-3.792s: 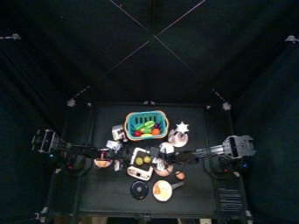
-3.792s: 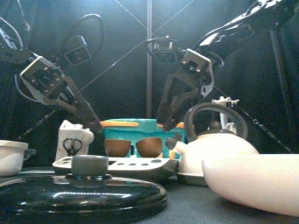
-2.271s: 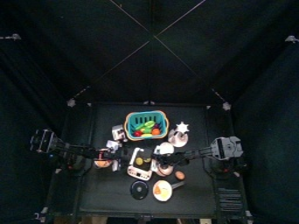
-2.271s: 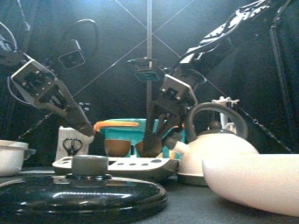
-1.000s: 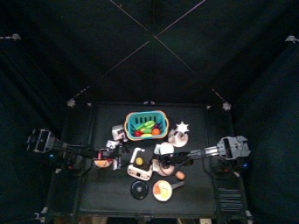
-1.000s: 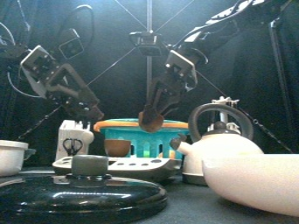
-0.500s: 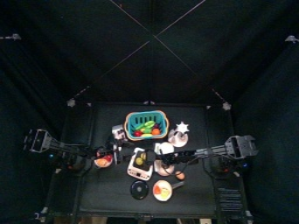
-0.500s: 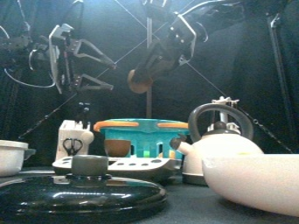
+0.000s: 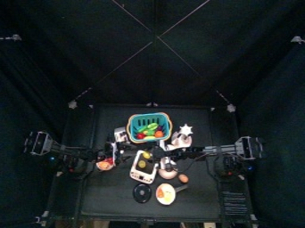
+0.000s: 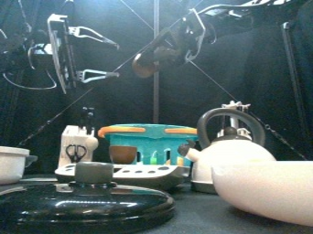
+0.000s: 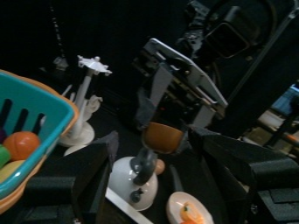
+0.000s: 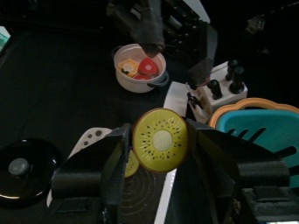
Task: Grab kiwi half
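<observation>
The kiwi half [image 12: 162, 138] shows its green cut face with a pale core in the right wrist view. My right gripper [image 12: 165, 145] is shut on it, one jaw on each side. In the front view the same kiwi half [image 10: 145, 64] hangs high above the table with its brown skin showing. The left wrist view looks at its brown back [image 11: 163, 137] in the other arm's jaws. My left gripper [image 10: 102, 55] is raised at the left, open, with nothing between its fingers.
A teal basket [image 10: 146, 142] of fruit stands mid-table behind a white tray [image 10: 123, 172]. A kettle [image 10: 232, 146], a white bowl [image 10: 275, 192] and a dark lid [image 10: 86, 196] crowd the front. A white cup [image 12: 140, 68] of fruit sits on the left of the table.
My right gripper has risen from just above the tray to high over the table with the kiwi half in it. The left arm has also lifted with its jaws still wide open.
</observation>
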